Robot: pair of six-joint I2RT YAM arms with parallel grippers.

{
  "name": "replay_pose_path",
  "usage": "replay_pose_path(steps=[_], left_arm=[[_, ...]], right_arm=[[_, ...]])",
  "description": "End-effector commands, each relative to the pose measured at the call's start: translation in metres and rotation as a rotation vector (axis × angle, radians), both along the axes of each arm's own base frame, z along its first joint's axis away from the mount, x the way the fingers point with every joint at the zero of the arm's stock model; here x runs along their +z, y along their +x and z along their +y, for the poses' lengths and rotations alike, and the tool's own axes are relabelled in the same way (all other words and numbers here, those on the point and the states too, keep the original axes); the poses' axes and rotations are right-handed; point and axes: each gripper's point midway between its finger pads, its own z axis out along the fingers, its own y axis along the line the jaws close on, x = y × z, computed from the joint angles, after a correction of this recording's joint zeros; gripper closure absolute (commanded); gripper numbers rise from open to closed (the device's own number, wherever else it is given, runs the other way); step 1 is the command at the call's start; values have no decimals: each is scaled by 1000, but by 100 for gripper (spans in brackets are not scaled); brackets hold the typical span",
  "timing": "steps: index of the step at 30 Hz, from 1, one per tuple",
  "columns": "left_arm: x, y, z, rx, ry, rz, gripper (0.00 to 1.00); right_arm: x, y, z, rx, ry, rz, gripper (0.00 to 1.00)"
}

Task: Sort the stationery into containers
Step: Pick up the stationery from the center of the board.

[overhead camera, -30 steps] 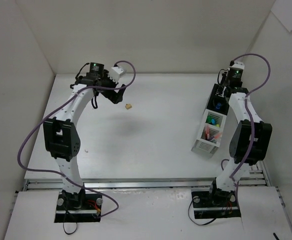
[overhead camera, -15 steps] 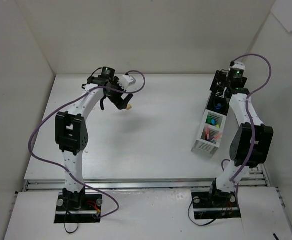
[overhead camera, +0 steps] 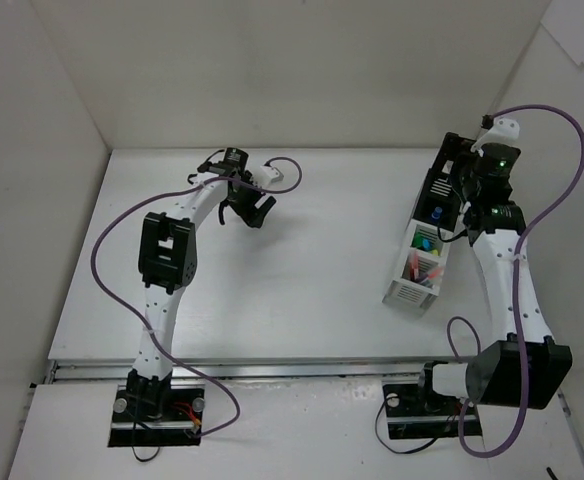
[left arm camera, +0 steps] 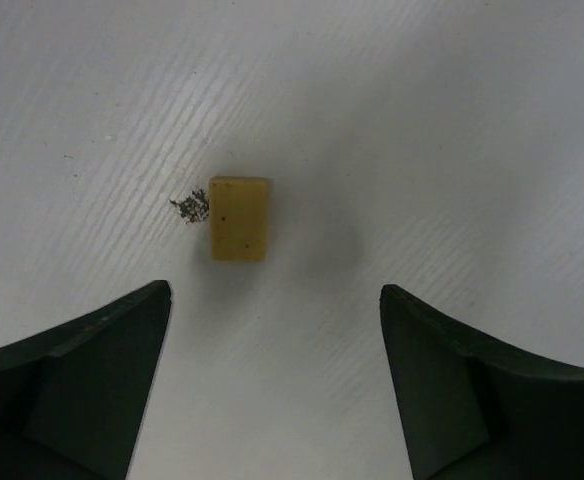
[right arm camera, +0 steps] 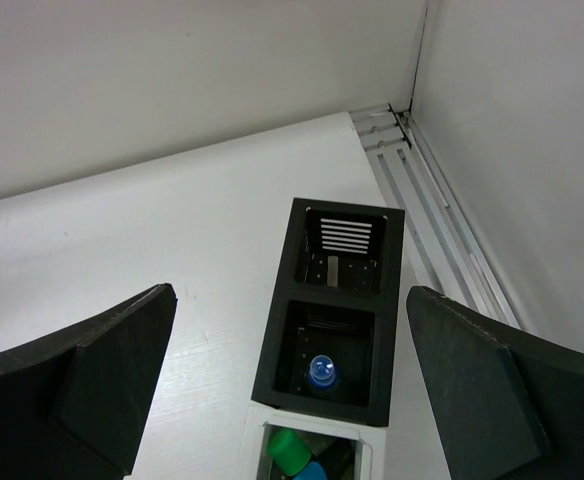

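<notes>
A tan eraser [left arm camera: 240, 218] lies flat on the white table, just ahead of my left gripper [left arm camera: 275, 290], whose jaws stand open and wide, clear of it. From above, that left gripper [overhead camera: 255, 212] covers the eraser. The organizer [overhead camera: 401, 290] stands at the right, black at its far end and white at its near end. My right gripper [right arm camera: 292, 292] hovers open above its black end and holds nothing. One black compartment holds the blue-capped glue bottle [right arm camera: 320, 370]. Green and blue caps [right arm camera: 292, 450] show in the white compartment beside it. In the top view the right gripper [overhead camera: 460, 190] hangs over the black end.
Dark crumbs [left arm camera: 189, 207] lie beside the eraser's left edge. White walls close in the table at the back and both sides. A slotted rail [right arm camera: 427, 190] runs along the right wall, close to the organizer.
My left gripper has swung right and now sits over the tan eraser. My right arm has drawn up and back from the organizer, its elbow dropping toward the near edge.
</notes>
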Motion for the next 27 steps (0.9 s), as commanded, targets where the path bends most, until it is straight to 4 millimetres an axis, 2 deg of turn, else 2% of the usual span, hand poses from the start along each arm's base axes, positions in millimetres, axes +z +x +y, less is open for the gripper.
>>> replay_pose_path(steps=[1,2,9,10,11,12,13,18,19,20,21,22,23,26,27], left_arm=[[32,24,-13,31,-34,-87,27],[37,30,-13,45,-35,-101,28],[28,31,-15,68,39,-121,28],[21,31,-14,77,69,-116,30],[23,34,-14,83,73,-121,31],[17,29,-17,71,86,-100,32],[16,28,-16,69,89,-93,37],[13,23,-17,53,89,-68,46],[8,22,-19,47,86,-52,51],[13,26,-20,57,78,-59,55],[5,23,-19,61,89,-31,60],[5,24,-20,69,89,-28,72],[8,27,-19,78,91,-34,77],[4,27,-15,101,113,-24,86],[4,27,-13,110,122,-26,96]], right_arm=[[15,-4,-2,-13,-20,-61,2],[14,-6,-4,-21,-25,-59,2],[13,-11,-3,-21,-19,-63,2],[10,-11,-3,-23,-19,-57,2],[10,-12,-5,-33,-22,-57,2],[12,-15,-7,-43,-28,-62,2],[12,-17,-8,-52,-33,-61,2],[17,-26,-14,-88,-47,-76,2],[16,-27,-14,-87,-49,-75,2],[15,-28,-16,-96,-51,-74,2],[19,-31,-16,-100,-59,-80,2],[19,-31,-18,-107,-62,-81,2],[21,-33,-20,-118,-68,-86,2],[26,-35,-22,-125,-76,-96,2],[26,-35,-21,-122,-75,-99,2]])
